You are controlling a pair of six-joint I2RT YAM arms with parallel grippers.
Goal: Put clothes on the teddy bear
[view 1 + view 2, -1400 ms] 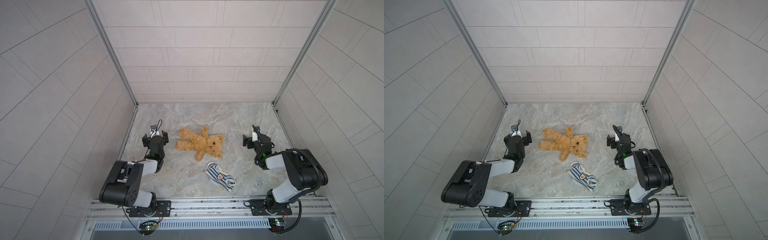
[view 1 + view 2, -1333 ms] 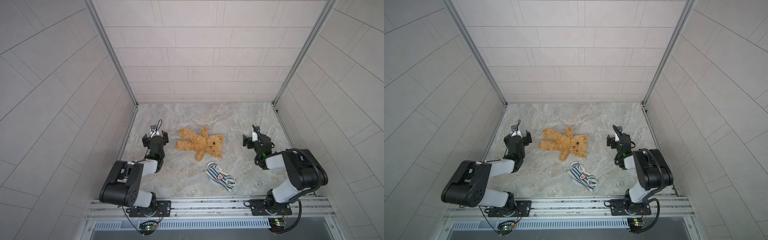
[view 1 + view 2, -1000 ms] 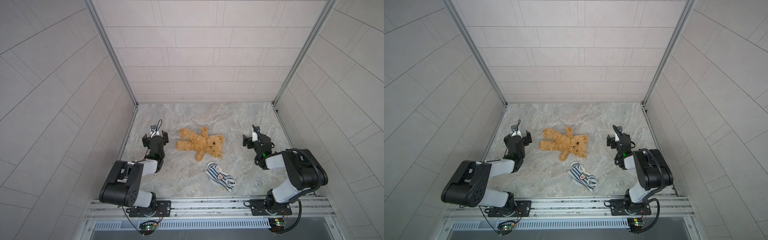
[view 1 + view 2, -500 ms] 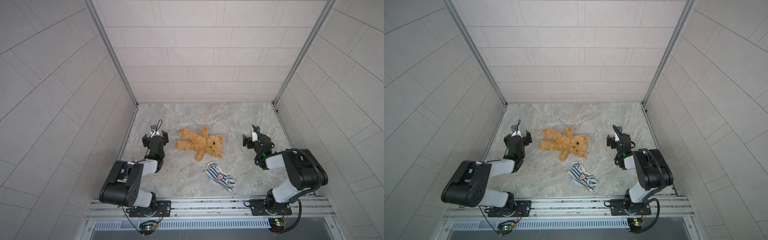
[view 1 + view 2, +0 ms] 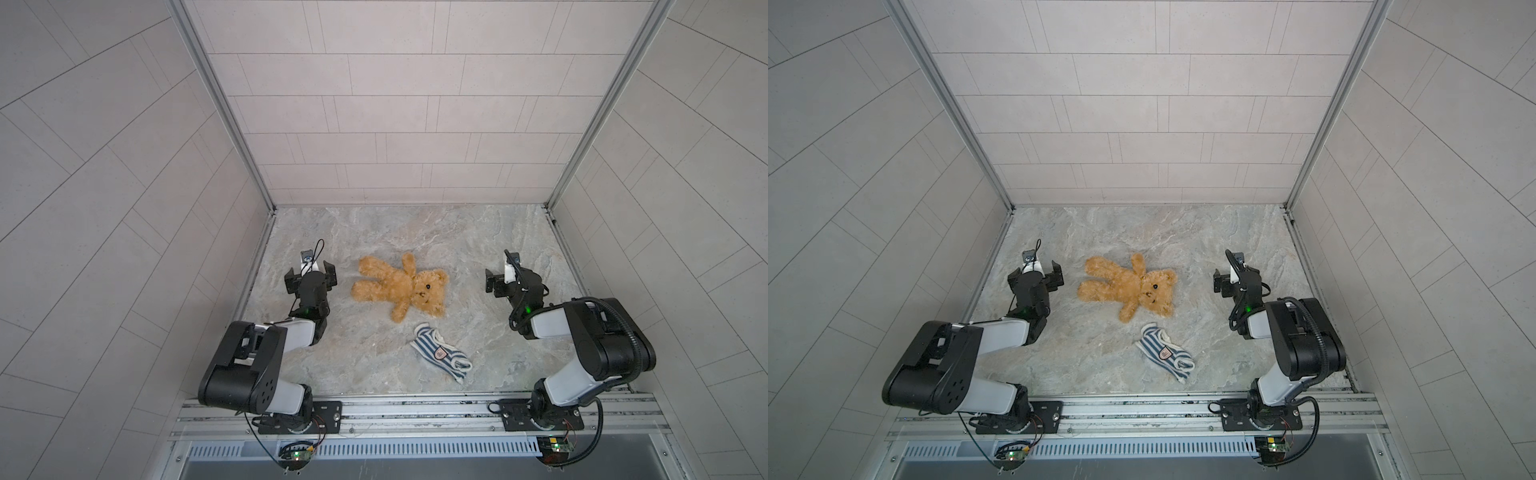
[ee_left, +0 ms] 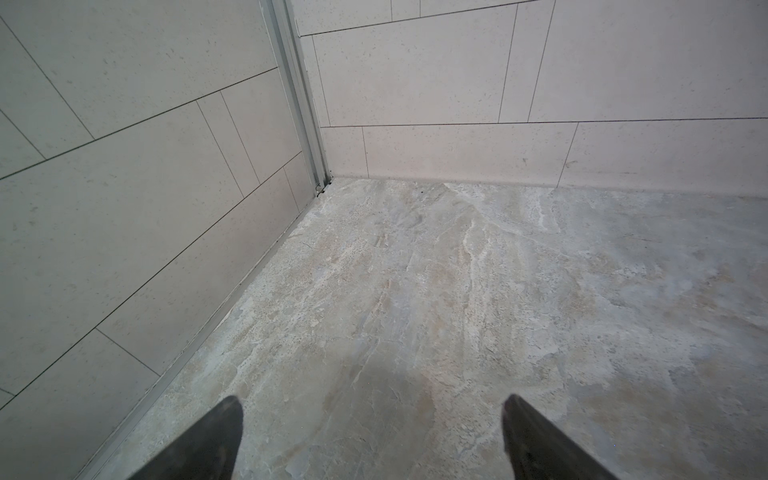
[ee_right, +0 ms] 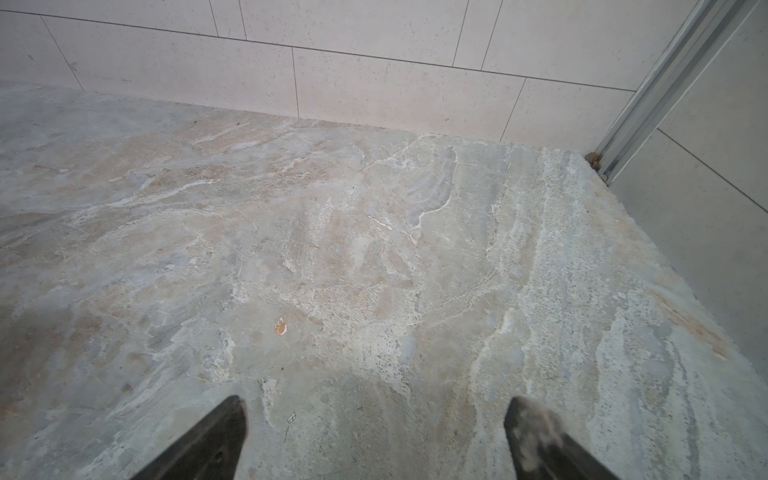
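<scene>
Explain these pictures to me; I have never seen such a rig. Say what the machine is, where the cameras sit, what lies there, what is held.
Two robot arms stand at the near edge of a stone-patterned table inside tiled walls. Both top views look down from overhead; each wrist view looks out between one arm's fingers. The teddy bear lies face up in the middle, a striped shirt beside it. The left gripper and right gripper are open and hold nothing.

Both arms folded, elbows high, forearms stretched forward and low. Left hand (image 5: 310, 272) jaws spread wide, holding nothing. Right hand (image 5: 512, 279) the same.
</scene>
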